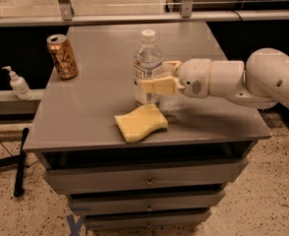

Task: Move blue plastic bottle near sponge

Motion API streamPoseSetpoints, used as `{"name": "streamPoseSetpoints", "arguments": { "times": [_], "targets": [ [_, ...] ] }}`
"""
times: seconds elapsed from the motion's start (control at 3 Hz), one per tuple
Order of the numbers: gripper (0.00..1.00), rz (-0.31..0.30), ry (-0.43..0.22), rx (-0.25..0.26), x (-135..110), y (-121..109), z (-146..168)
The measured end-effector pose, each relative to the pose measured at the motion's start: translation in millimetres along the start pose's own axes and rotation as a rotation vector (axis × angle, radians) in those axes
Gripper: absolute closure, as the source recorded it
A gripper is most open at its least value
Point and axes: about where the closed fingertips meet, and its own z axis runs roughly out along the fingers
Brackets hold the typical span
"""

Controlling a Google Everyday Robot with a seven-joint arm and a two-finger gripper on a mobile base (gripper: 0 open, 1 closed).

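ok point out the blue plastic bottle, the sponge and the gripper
blue plastic bottle [148,57], camera view, clear shoulder above label
sponge [140,123], camera view, middle of top face
gripper [155,77], camera view, its tip, at the bottle's label

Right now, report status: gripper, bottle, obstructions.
Gripper at the blue plastic bottle, label height. Bottle upright on the table, right behind the sponge. Drink can stands apart, back left; nothing between bottle and sponge.

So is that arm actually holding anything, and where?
No, nothing: the gripper is opening at the blue plastic bottle, by its labelled middle.
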Motion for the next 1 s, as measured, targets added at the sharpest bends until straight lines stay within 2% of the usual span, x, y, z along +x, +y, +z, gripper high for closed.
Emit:
{"name": "streamPoseSetpoints", "arguments": {
  "times": [0.33, 0.67, 1.0],
  "targets": [
    [0.13, 0.000, 0.000, 0.000, 0, 0, 0],
    [0.00, 0.008, -0.008, -0.002, 11, 3, 1],
    [0.00, 0.009, -0.010, 0.000, 16, 4, -2]
  ]
}}
